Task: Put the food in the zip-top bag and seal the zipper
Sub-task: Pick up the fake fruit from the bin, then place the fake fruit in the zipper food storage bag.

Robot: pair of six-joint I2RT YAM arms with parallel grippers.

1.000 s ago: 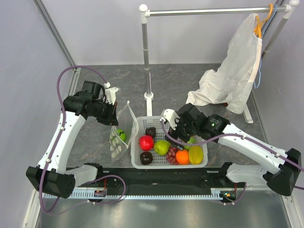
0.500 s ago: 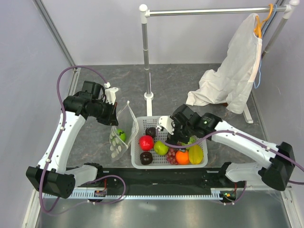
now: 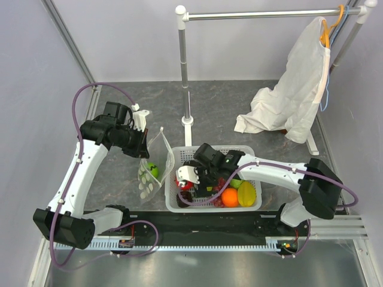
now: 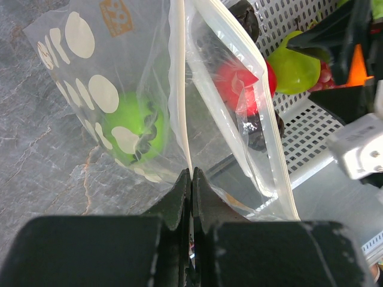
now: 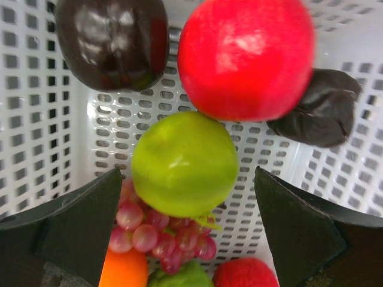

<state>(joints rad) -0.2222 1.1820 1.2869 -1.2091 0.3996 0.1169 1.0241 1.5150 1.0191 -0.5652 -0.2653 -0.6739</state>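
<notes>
The clear dotted zip-top bag point(image 3: 151, 170) hangs open left of the white basket point(image 3: 251, 149), with one round green fruit point(image 3: 154, 170) inside. My left gripper point(image 3: 141, 145) is shut on the bag's top edge. In the left wrist view the gripper point(image 4: 191, 174) pinches the whitish zipper strip point(image 4: 179, 89), and the green fruit point(image 4: 134, 128) shows through the bag point(image 4: 84, 72). My right gripper point(image 3: 194, 182) is open and low over the basket's left half. In the right wrist view the gripper point(image 5: 185, 197) straddles a green fruit point(image 5: 184, 164) without touching it. A red apple point(image 5: 245, 57) and dark brown pieces point(image 5: 111, 39) lie beyond.
The basket also holds an orange point(image 3: 229, 197), a yellow fruit point(image 3: 247, 194) and purple grapes point(image 5: 155, 233). A clothes rail with a white garment point(image 3: 293, 95) stands at the back right, and its post base point(image 3: 188, 122) is just behind the basket.
My right arm has swung left across the basket and lowered over the green fruit and red apple. The left gripper and the bag have not moved.
</notes>
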